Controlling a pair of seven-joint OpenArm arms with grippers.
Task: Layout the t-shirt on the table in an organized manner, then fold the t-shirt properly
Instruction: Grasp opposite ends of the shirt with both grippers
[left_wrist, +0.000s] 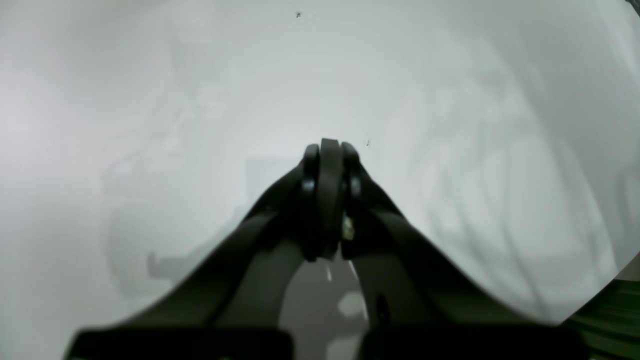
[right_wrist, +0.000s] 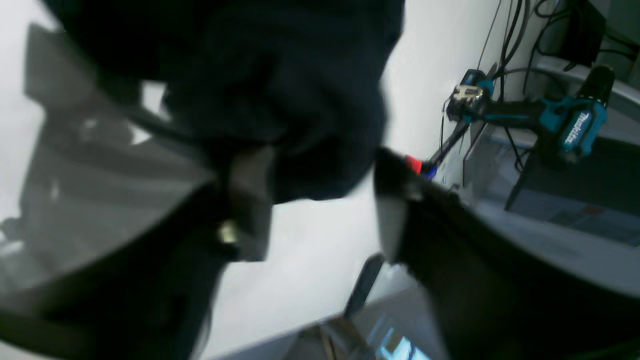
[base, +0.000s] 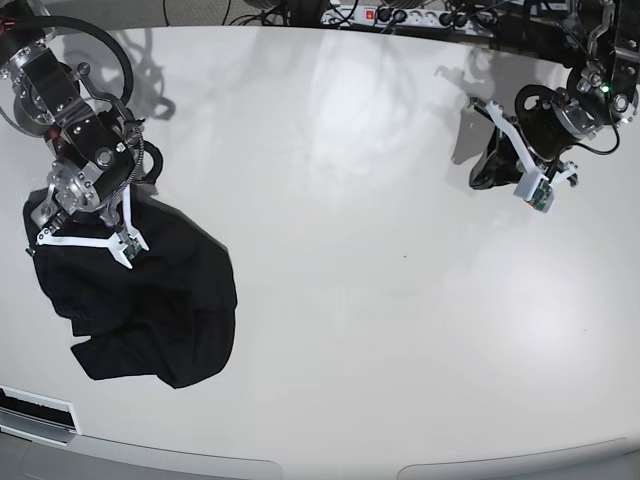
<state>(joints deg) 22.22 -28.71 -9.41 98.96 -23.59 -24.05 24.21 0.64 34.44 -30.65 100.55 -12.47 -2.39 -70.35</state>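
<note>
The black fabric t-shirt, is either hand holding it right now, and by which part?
The left hand is shut on nothing. The right hand stands open over the crumpled black fabric t-shirt; whether it grips any cloth cannot be told.

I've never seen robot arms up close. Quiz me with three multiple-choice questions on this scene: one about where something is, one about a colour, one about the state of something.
1. Where on the table does the t-shirt lie in the base view?
A. near the left edge, under one arm
B. dead centre
C. far right corner

2. What colour is the t-shirt?
A. white
B. black
C. red

3. How does the left gripper stand?
A. wide open
B. closed on the shirt
C. shut, with nothing in it

Answers:
1 A: the shirt is bunched at the left, beneath the right gripper.
2 B: the cloth is dark against the white tabletop.
3 C: in the left wrist view the tips meet over bare table.
</note>
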